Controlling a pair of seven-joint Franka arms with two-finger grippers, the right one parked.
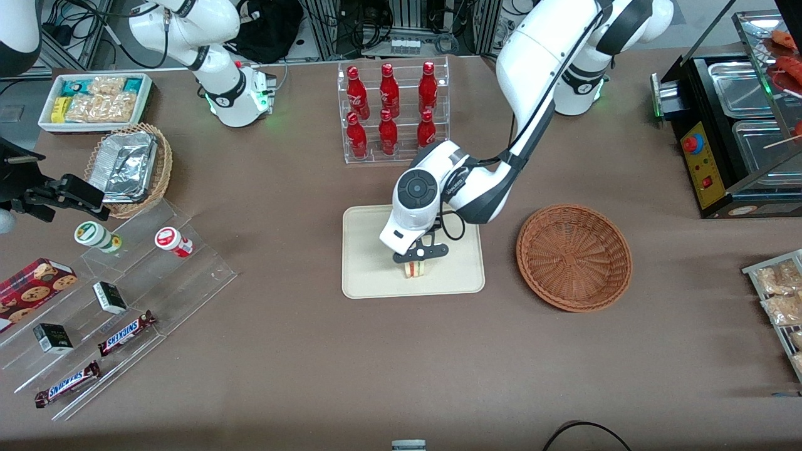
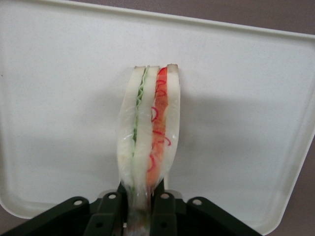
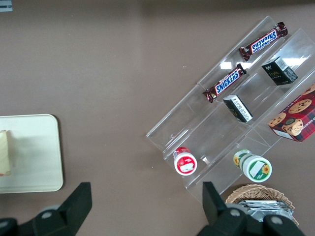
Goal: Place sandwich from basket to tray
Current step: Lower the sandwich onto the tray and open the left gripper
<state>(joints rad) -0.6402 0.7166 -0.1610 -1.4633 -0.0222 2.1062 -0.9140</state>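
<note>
The pincer (image 1: pixel 416 264) is opening around the sandwich (image 1: pixel 414 269), which is upright over the tray (image 1: pixel 369 275), near the tray's edge closest to the front camera. The basket (image 1: pixel 574 257) sits beside the tray on the worktop (image 1: pixel 313 363).

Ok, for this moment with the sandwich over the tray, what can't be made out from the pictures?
- Whether the sandwich already rests on the tray: the front view shows no gap either way, and the wrist view looks along it.
- The sandwich's upper end, wrist view: partly covered by the fingers opening around it.
- The basket inside wall nearest the front camera: hidden by its rim.
</note>
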